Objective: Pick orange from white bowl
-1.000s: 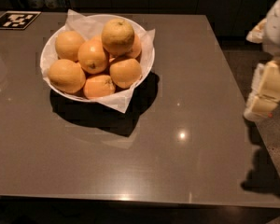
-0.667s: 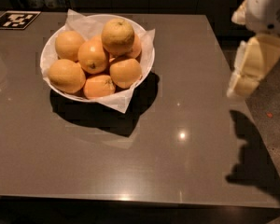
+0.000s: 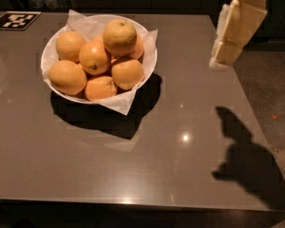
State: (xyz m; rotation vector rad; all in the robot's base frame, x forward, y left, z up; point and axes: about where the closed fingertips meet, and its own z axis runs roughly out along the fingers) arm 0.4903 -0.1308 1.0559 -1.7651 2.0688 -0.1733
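The white bowl [image 3: 149, 65] stands on the far left part of the dark table, lined with crinkled white paper whose corners stick out past the rim. It holds several orange fruits. The orange [image 3: 119, 36], the largest and palest fruit, sits on top of the pile at the back right with a small dark stem dimple facing up. My gripper [image 3: 224, 57] hangs in the air at the upper right, above the table's right side. It points down and to the left, well to the right of the bowl and clear of it, with nothing seen in it.
A black-and-white marker tag [image 3: 15, 20] lies at the table's far left corner. The table's right edge [image 3: 249, 108] borders grey floor. The arm's shadow [image 3: 244, 158] falls on the table's near right part. Dark cabinets stand behind.
My gripper has moved left and upward, from beyond the table's right edge to above the table. Its shadow has shifted onto the tabletop. The bowl and fruits have not moved.
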